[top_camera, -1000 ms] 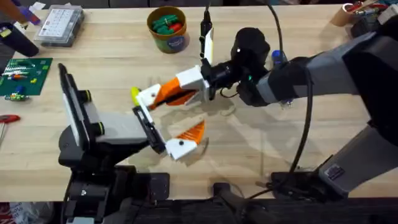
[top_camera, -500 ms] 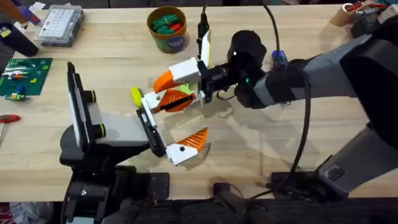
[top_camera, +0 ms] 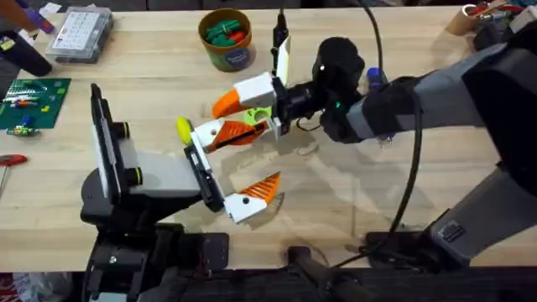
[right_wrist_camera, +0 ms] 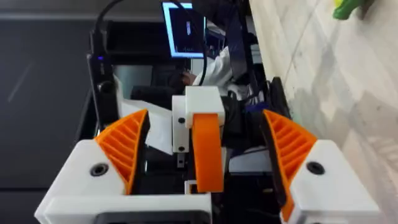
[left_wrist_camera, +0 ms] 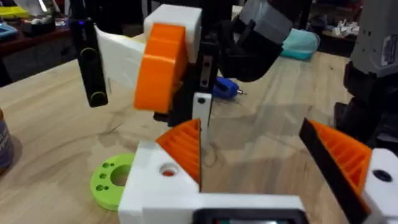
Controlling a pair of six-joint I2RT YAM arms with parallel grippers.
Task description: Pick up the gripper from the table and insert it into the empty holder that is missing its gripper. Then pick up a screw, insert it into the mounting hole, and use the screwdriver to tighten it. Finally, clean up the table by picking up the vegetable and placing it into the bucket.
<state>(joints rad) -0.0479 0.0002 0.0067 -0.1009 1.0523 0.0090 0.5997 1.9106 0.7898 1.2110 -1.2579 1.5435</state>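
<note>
The gripper [right_wrist_camera: 202, 143], a white block with an orange wedge tip, sits at the far end of the holder [top_camera: 201, 172], the black bar fronting the grey body on my left arm. My right gripper [top_camera: 226, 122] is turned on its side and open, one finger above the piece and one below, neither pad touching it. My left gripper [left_wrist_camera: 267, 155] is open with nothing between its fingers. A small yellow-green vegetable [top_camera: 182, 127] lies by the bar. The bucket [top_camera: 226, 38] stands at the back, holding green and red items. A black-and-pale wrist camera stands behind my right gripper.
A green disc with holes [left_wrist_camera: 112, 180] lies on the table under my right gripper. At the back left are a clear parts box [top_camera: 80, 33] and a green circuit board [top_camera: 33, 101]. A small blue item [top_camera: 375, 80] lies beside the right arm.
My right gripper has opened: its upper finger has risen off the white-and-orange piece. The left arm shifted slightly.
</note>
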